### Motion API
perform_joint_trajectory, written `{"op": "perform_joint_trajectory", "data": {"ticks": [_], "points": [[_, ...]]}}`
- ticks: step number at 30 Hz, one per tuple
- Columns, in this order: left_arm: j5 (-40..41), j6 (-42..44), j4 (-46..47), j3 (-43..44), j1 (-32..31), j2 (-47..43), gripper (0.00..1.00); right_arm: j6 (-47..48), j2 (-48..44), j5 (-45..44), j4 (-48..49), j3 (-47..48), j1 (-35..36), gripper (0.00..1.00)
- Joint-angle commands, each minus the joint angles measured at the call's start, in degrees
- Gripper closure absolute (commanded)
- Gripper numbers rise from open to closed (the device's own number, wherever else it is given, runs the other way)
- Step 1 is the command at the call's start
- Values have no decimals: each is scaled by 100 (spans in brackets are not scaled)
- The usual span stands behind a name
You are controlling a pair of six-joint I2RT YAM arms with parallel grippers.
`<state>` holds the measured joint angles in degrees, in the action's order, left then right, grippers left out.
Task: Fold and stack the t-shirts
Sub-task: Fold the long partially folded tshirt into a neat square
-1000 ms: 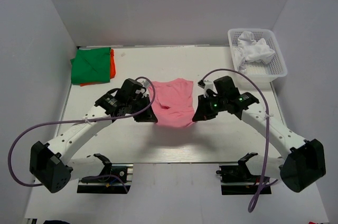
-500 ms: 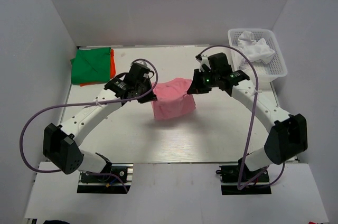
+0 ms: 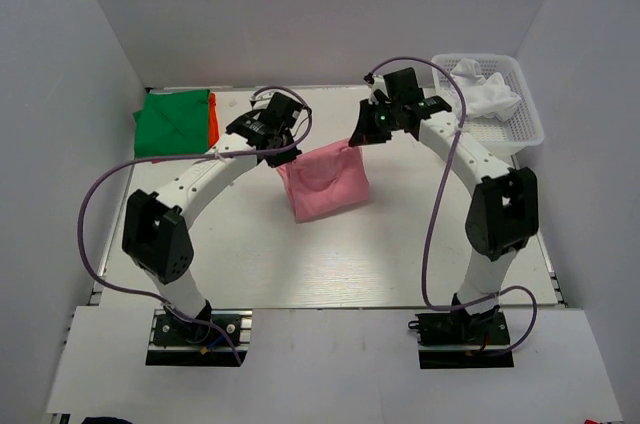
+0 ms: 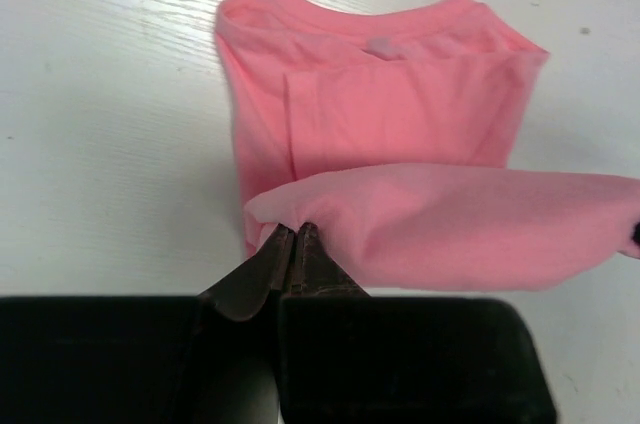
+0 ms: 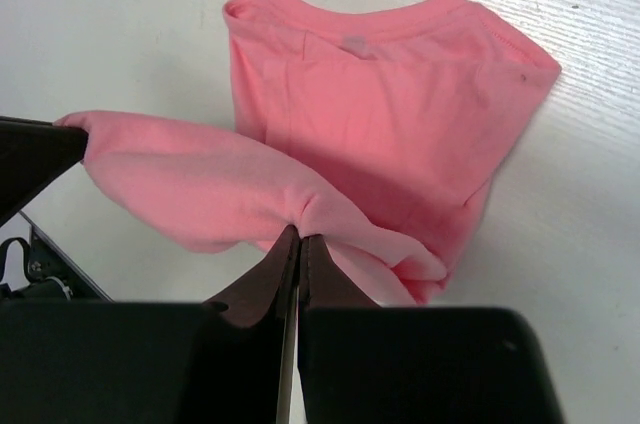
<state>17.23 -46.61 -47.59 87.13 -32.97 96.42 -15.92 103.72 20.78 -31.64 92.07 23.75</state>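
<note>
So the left hand (image 4: pixel 293 242) and right hand (image 5: pixel 299 242) were each pinched shut on a corner of the pink shirt (image 3: pixel 325 184), with that edge stretched 9-to-3 between them. In the wrist views the collar end lay flat on the surface (image 3: pixel 400 244) at 12 o'clock, neither hand nearer.

White mesh basket (image 3: pixel 500 132) sits at the far right corner of the pale table (image 3: pixel 400 254), near the grey wall (image 3: pixel 590 144).
</note>
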Motion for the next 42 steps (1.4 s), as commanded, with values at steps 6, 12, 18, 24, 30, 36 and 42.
{"op": "perform_joint_trajectory", "data": {"ticks": [6,12,18,24,30,36,42], "points": [[447,-147,-382,734,406,719,100,107,1097,524,-264,1215,-230,100],[508,-147,-242,1024,704,1247,95,81,1844,489,-115,1664,-300,100],[457,-95,-250,1595,1011,1775,0,-8,2442,410,35,2385,-406,28],[369,493,249,1283,1012,1363,0,-69,1671,234,771,1484,-344,10],[-518,1390,1778,-108,1012,808,3,212,1238,339,1695,408,-380,10],[-440,1400,1507,550,1012,1747,17,143,2150,700,1924,1119,-345,10],[-493,1400,1612,656,1012,2074,26,203,2723,410,2258,1401,-345,10]]}}
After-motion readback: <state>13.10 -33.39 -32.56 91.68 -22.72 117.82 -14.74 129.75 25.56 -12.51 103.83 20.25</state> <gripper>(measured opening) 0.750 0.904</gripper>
